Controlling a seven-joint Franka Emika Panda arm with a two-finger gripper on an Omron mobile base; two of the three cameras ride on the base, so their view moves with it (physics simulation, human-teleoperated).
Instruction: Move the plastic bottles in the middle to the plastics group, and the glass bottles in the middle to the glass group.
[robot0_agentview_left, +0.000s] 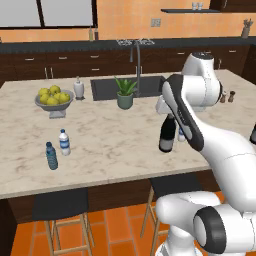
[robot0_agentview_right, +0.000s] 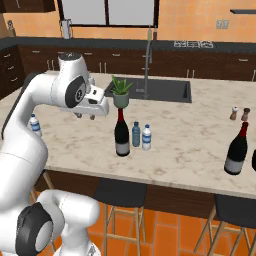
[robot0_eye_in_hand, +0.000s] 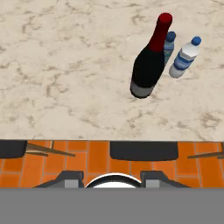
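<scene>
The counter (robot0_agentview_right: 200, 145) is a pale marbled island with a dark sink (robot0_agentview_right: 165, 90) set in its far side and a tall tap (robot0_agentview_right: 147, 60) at its near edge; two dark stools (robot0_agentview_right: 122, 192) stand at the near edge on an orange tiled floor; the far wall is orange, with dark cabinets and a window above. In the middle of the counter the dark wine bottle (robot0_agentview_right: 121, 135) stands upright, and just right of it, in the right base view, stand the blue bottle (robot0_agentview_right: 136, 134) and the clear bottle (robot0_agentview_right: 146, 137), close together. The plastics group (robot0_agentview_left: 57, 148) stands at the left near the front edge; a glass-group bottle (robot0_agentview_right: 236, 150) stands at the right. A plant (robot0_agentview_left: 125, 94), a lemon bowl (robot0_agentview_left: 54, 100) and a soap dispenser (robot0_agentview_left: 78, 88) are farther back. The gripper (robot0_agentview_right: 86, 116) hangs above the counter, left of the wine bottle and apart from it; it holds nothing; how wide the jaws stand, I cannot tell.
</scene>
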